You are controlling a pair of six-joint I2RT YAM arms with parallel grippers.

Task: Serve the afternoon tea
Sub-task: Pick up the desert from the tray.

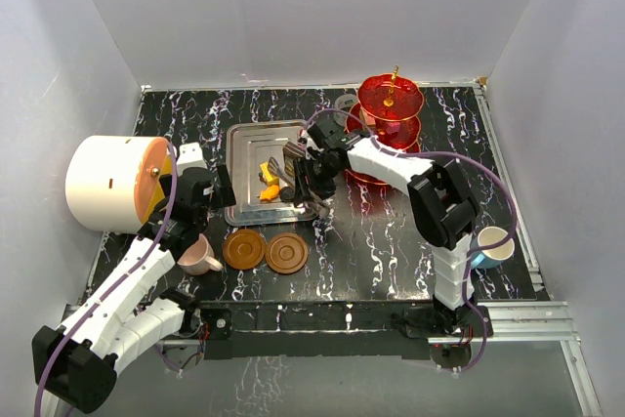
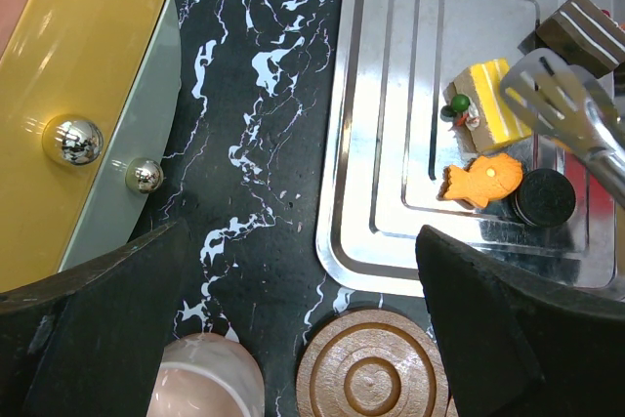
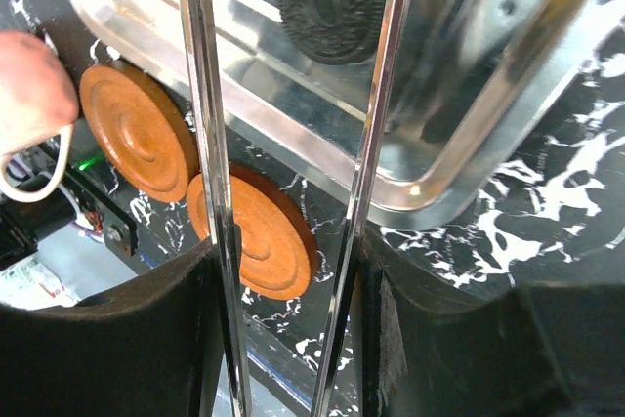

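Left gripper [image 2: 303, 241]: jaws spread wide, holding nothing, above the black marbled tabletop [image 2: 264, 124] between the big white drum with orange face [image 1: 107, 183] and the flat silver steel tray [image 2: 391, 95]. Right gripper [image 3: 293, 280]: jaws narrowed on slim silver metal tongs [image 3: 205, 144], whose tips are over the small colourful sweets [image 2: 481, 181] on the tray. Pink cup [image 1: 198, 256] and two brown round saucers [image 1: 244, 248] lie just in front of the tray; blue cup [image 1: 493, 246] is at near right, and the red see-through three-tier stand [image 1: 391, 104] at the far edge.

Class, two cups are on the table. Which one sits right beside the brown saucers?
The pink cup, just left of the saucers; the blue cup sits alone far to the right.
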